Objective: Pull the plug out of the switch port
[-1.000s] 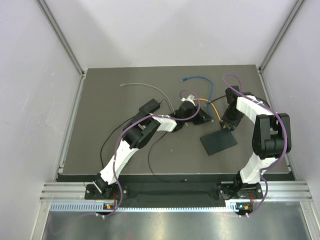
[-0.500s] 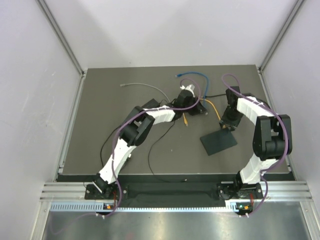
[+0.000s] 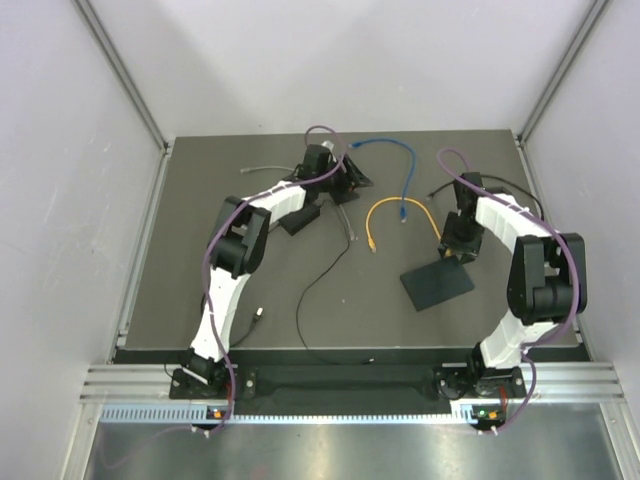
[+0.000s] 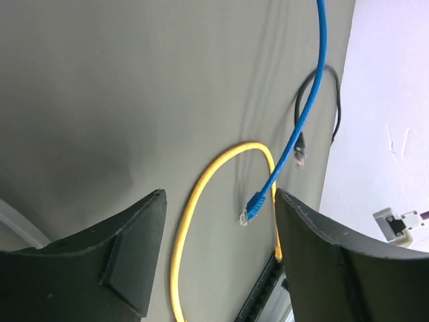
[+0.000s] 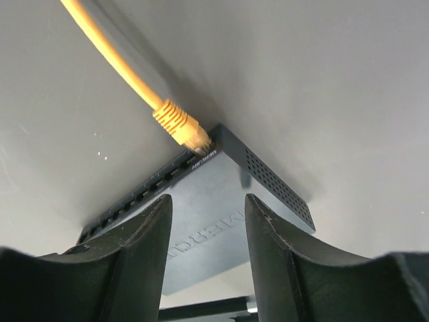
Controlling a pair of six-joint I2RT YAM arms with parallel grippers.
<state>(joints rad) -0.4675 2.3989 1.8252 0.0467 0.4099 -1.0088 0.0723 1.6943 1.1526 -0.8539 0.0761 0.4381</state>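
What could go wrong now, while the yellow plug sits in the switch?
The yellow plug sits in a corner port of the switch, and the right claw stands open, so a pull could drag the box. The blue cable ends inside the looped yellow cable; the open left claw might take the wrong one.

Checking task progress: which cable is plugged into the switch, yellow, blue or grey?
The yellow cable: its plug sits in the corner port of the switch. The blue cable and grey cable lie apart from it.
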